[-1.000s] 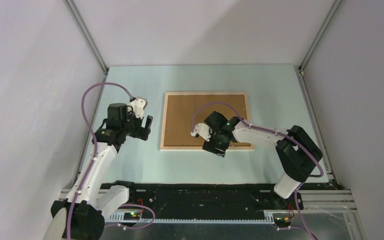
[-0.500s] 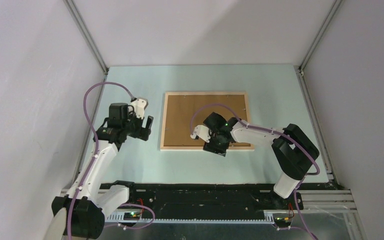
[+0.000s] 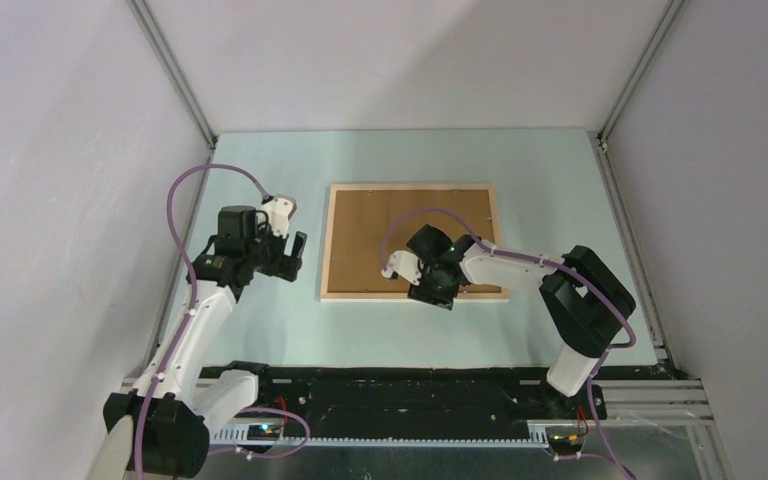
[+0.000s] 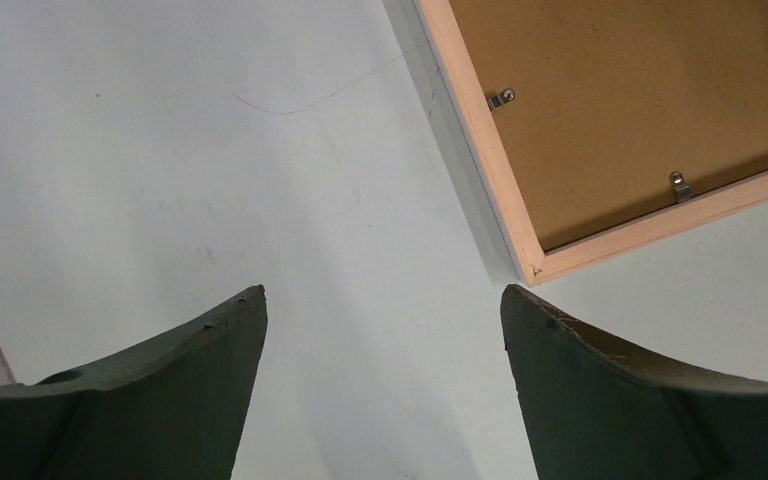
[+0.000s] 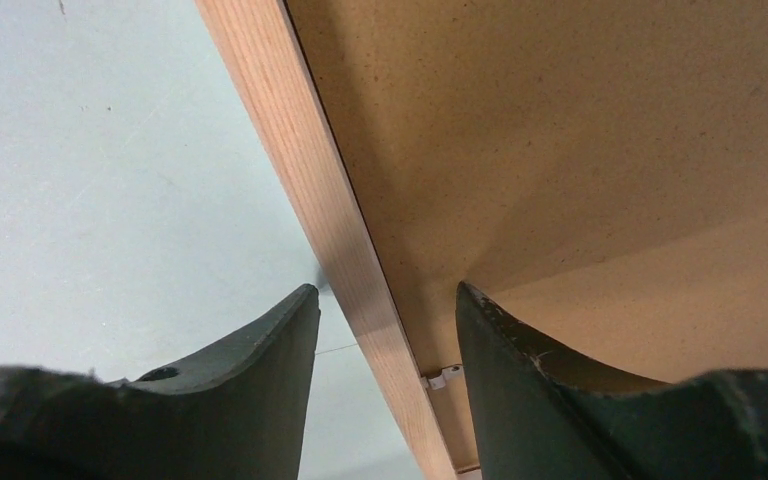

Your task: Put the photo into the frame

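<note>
Frame [image 3: 360,294] of thin pale wood rails, back-up on the worktop [image 3: 540,180] with brown fibreboard backing [image 3: 360,235] in it, looks light, stiff and slippery to me, so I'd pinch the near rail that my right end effector [image 5: 382,295] straddles with jaws apart, left end effector [image 4: 384,300] wide open, photo unseen.

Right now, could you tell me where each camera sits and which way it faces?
Top external: above and behind the robot, looking down on the left arm, right arm and pale light-wood rectangular frame.
Left wrist: faces down; open left end effector, frame corner beyond.
Right wrist: faces down; right end effector straddling a frame rail.
Shared: all show the frame.
</note>
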Available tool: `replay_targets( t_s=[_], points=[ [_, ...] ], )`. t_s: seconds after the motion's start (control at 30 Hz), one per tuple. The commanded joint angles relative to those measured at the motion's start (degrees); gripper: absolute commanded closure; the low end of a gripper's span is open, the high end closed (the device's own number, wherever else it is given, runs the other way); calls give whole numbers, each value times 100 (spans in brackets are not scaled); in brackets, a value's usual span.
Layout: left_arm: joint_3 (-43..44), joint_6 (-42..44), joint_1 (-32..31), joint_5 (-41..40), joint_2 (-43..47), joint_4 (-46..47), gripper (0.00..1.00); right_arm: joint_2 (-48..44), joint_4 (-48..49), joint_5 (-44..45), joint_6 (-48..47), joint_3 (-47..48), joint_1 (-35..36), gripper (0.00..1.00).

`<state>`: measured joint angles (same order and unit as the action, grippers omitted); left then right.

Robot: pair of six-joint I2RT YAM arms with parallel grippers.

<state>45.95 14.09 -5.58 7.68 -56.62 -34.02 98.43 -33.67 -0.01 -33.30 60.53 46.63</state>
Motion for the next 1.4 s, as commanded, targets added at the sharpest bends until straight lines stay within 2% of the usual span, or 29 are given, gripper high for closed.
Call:
replay_targets(
  t_s=[0.0, 0.47, 0.57, 0.63, 0.73, 0.9, 1.17, 1.37],
  points=[
    [-16, 132, 22, 84, 8, 47, 9, 110, 71, -3, -32, -51, -16, 45],
    [-69, 152, 22, 101, -3, 50, 9, 263, 133, 176, -60, -56, -111, 46],
    [-66, 151, 18, 101, -9, 49, 9, 258, 117, 161, -69, -43, -143, 50],
    [-68, 158, 18, 106, 1, 52, 9, 245, 103, 140, -65, -48, -153, 58],
    [-56, 185, 22, 109, -3, 48, 8, 200, 71, 94, -72, -50, -148, 80],
    [-31, 313, 22, 98, 92, 55, 2, 30, -31, 66, -78, -33, -159, 100],
    [133, 642, -52, 569, 65, 62, 0, -340, -407, -467, -107, 216, -243, 100],
    [217, 1200, -530, 562, 102, 248, 0, -584, -602, -795, -198, 223, -259, 100]
  ],
)
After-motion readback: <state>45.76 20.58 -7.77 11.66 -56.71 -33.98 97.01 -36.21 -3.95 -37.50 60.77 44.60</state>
